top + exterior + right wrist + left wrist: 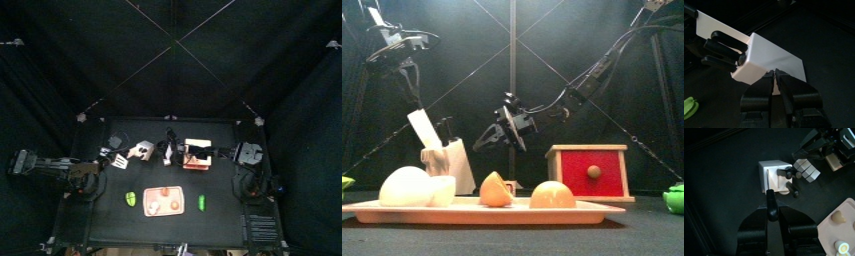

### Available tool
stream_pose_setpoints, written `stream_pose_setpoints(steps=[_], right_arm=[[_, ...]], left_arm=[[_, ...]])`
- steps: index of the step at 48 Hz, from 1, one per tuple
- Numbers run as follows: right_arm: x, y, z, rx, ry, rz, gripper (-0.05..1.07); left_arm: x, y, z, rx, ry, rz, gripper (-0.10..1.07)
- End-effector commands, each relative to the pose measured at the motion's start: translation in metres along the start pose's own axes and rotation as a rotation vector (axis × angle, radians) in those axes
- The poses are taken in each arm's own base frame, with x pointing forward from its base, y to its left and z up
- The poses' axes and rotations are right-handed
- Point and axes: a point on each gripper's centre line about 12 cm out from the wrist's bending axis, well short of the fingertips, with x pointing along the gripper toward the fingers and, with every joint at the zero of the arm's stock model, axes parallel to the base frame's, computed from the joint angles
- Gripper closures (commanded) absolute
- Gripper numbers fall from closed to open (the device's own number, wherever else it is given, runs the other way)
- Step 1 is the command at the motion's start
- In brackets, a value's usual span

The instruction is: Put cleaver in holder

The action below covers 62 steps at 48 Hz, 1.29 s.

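Because the task plays out behind it, the pink tray point(369, 212) at the desk's point(649, 228) front edge, with its pale rounded food pieces, is only something to stay clear of. Just behind its left end stands the holder point(456, 165), a white block with black knife handles point(721, 47) already seated in its slots. That makes it the place for the blade, not the red-fronted wooden box point(589, 172) standing well apart to the right. The cleaver point(425, 128) leans out of the holder's top, its pale blade tilted, lower end at the slots and most of its length exposed, so I judge it started but not seated. The left fingers point(771, 203) are closed on what looks like its black handle and held up and to the left of the block, probably so the blade can slide down along the slot. Farther back, near the middle, the right fingers point(775, 76) hang parted a little and empty, aimed at the holder's near corner, apparently to brace it against tipping. The likely risk is the blade binding and dragging the light block sideways.
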Motion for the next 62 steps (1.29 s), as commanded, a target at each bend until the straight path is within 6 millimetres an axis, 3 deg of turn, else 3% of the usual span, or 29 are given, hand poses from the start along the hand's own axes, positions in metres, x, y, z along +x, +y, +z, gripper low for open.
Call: stream_pose_setpoints(steps=[1, 29, 62], right_arm=[[-0.001, 0.004, 0.02, -0.005, -0.049, 0.011, 0.49], [-0.002, 0.002, 0.015, -0.006, -0.026, -0.001, 0.49], [0.004, 0.006, 0.024, -0.006, -0.05, 0.007, 0.49]], left_arm=[[-0.003, -0.004, 0.008, -0.011, -0.014, -0.014, 0.64], [0.01, -0.01, 0.02, 0.0, -0.023, 0.011, 0.64], [0.015, -0.015, 0.027, 0.003, -0.03, 0.016, 0.64]])
